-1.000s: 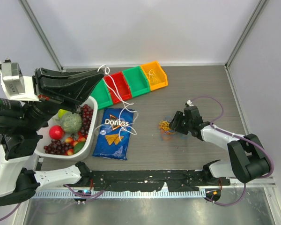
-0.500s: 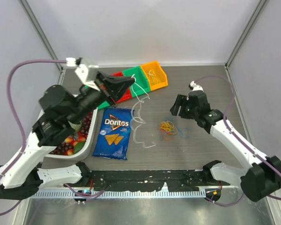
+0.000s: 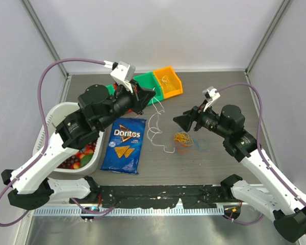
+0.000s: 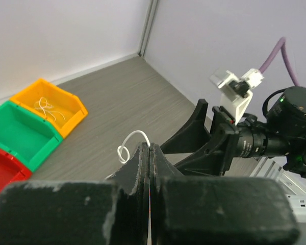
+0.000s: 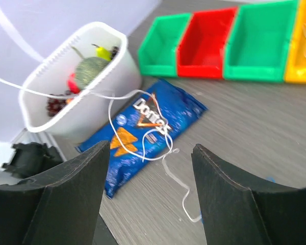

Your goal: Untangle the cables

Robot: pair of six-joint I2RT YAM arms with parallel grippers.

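**Desk:** Where are the cables?

**Me:** The small tangle of thin orange, yellow and blue cables (image 3: 182,138) lies on the grey table, just off centre toward 4 o'clock. One thin white cable (image 3: 155,124) is lifted clear of it. My left gripper (image 3: 145,96) is clenched on its top loop, jaws pressed flat together. The strand hangs down from there, and its free end curls on the table at about 8 o'clock of the tangle. I cannot tell whether that end touches the coloured strands.

**Desk:** And your right side?

**Me:** The right gripper (image 3: 179,121) sits at 12 o'clock of the tangle, fingers spread wide, grasping nothing. Through its wrist camera I see the white strand cross between the two fingers.

**Desk:** What's around, anything in the way?

**Me:** A blue foil Doritos chip bag (image 3: 124,145) lies flat at 9 o'clock of the tangle, just beyond the white cable's end. Past it, at the table's 9 o'clock, stands a white plastic basket (image 3: 95,159) of fruit, partly hidden under my left arm. At 12 o'clock runs a row of plastic bins. The orange open-fronted bin (image 3: 176,80) holds a few white strands, and a green bin (image 3: 147,81) is next to it. My left arm covers the rest from above, but the right wrist view shows a red bin (image 5: 206,43) and a second green bin (image 5: 162,48).
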